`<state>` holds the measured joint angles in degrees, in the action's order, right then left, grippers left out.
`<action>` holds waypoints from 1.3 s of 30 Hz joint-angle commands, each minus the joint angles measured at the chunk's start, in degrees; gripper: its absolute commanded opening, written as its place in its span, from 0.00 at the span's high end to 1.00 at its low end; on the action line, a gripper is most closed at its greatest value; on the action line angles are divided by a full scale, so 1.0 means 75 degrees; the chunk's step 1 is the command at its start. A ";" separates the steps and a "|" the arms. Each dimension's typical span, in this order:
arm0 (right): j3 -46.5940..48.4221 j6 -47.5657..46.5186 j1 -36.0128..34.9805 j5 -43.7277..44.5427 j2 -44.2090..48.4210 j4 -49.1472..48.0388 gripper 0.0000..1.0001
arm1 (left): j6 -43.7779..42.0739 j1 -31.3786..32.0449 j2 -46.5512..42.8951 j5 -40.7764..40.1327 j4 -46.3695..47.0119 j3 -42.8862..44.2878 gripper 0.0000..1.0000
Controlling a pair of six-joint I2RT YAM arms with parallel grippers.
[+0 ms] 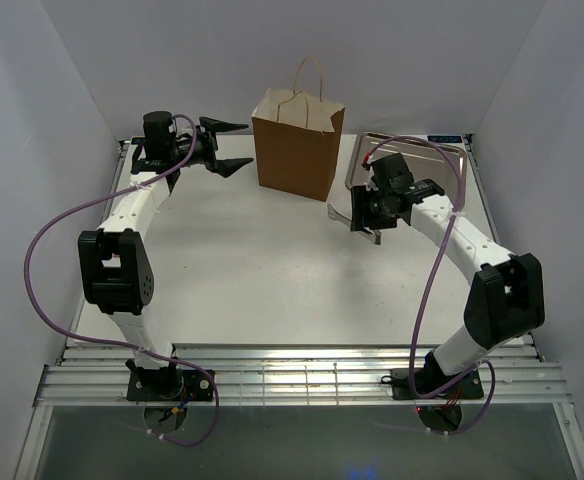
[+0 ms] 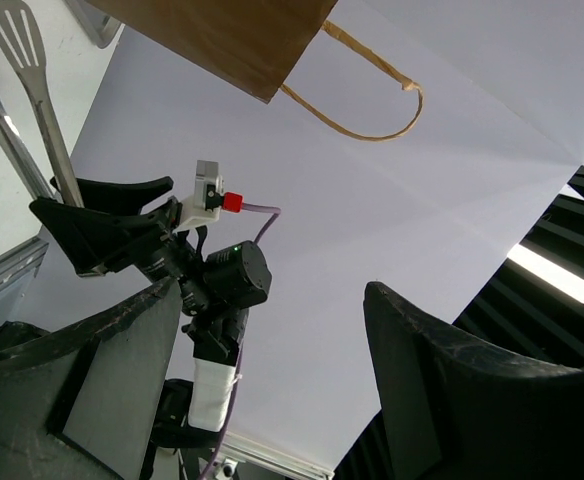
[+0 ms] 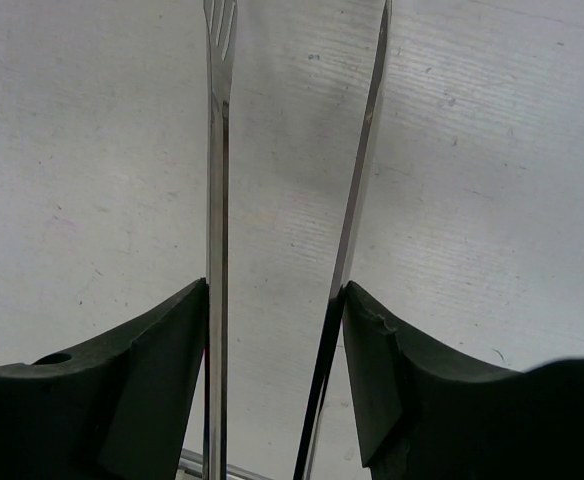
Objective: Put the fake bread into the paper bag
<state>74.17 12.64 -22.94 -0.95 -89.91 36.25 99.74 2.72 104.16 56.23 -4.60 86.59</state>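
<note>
The brown paper bag [image 1: 297, 150] stands upright at the back middle of the table, its loop handles up. It also shows in the left wrist view [image 2: 222, 40] with one handle [image 2: 372, 110]. My left gripper [image 1: 234, 145] is open and empty, just left of the bag and apart from it; its jaws stand wide in the left wrist view [image 2: 272, 400]. My right gripper [image 1: 370, 212] is part open, holding the metal tongs [image 3: 217, 200], right of the bag and above the table. The tongs' two arms are spread and hold nothing. No fake bread is in view.
A flat silver tray [image 1: 442, 150] lies at the back right, partly hidden by the right arm. White walls close in the left, back and right sides. A slatted metal rail [image 1: 292, 375] runs along the near edge.
</note>
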 commanded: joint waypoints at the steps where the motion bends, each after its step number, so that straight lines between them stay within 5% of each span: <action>1: -0.0092 -0.0057 0.0023 -0.0271 -0.0199 -0.0509 0.40 | 0.0002 -0.0046 -0.0247 0.0109 0.0145 -0.0002 0.16; 23: -0.1346 0.0166 0.0023 -0.0951 -0.0762 -0.0790 0.33 | 0.0025 -0.0046 -0.0341 0.0167 0.0180 -0.0049 0.16; 32: -0.1581 0.0365 0.0012 -0.0870 -0.1231 -0.0720 0.25 | 0.0177 0.0293 -0.0329 0.0226 0.0250 -0.0095 0.16; 39: -0.1231 0.0295 0.0012 -0.0588 -0.1208 -0.0392 0.08 | 0.0248 0.0375 -0.0750 0.0214 0.0285 -0.0634 0.16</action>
<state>62.78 14.83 -22.94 -6.52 -99.39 31.86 101.38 5.58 103.22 56.99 -3.38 83.15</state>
